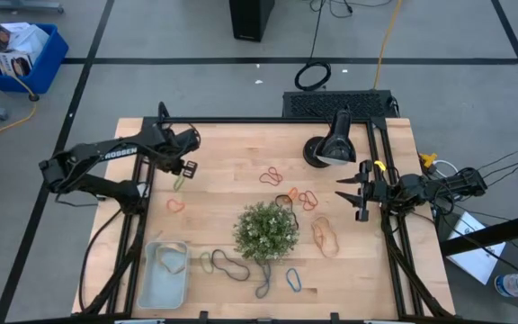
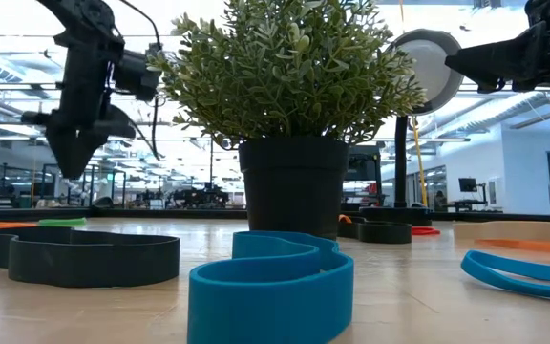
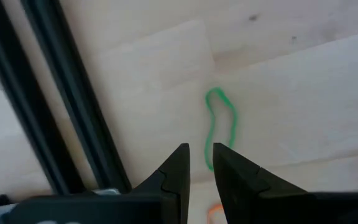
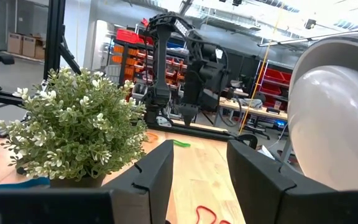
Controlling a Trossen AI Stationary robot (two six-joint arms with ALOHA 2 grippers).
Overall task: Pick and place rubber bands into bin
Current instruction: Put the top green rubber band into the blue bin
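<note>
wooden table (image 1: 241,162) (bands (image 1: 306,199), plant (image 1: 265,230), bin (image 1: 149,292))

Coloured rubber bands (image 1: 308,199) scattered flat on wood; pale bin (image 1: 163,281) holding one.

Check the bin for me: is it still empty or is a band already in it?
Not empty. The bin already holds one tan rubber band at its upper end in the high view; the rest of its floor looks bare.

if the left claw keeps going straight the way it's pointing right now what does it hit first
Most likely the thin green rubber band lying on the pale wooden tabletop. The left claw points down at it with a narrow gap between its fingers, nothing between them. How high it hangs above the band is hard to judge.
</note>
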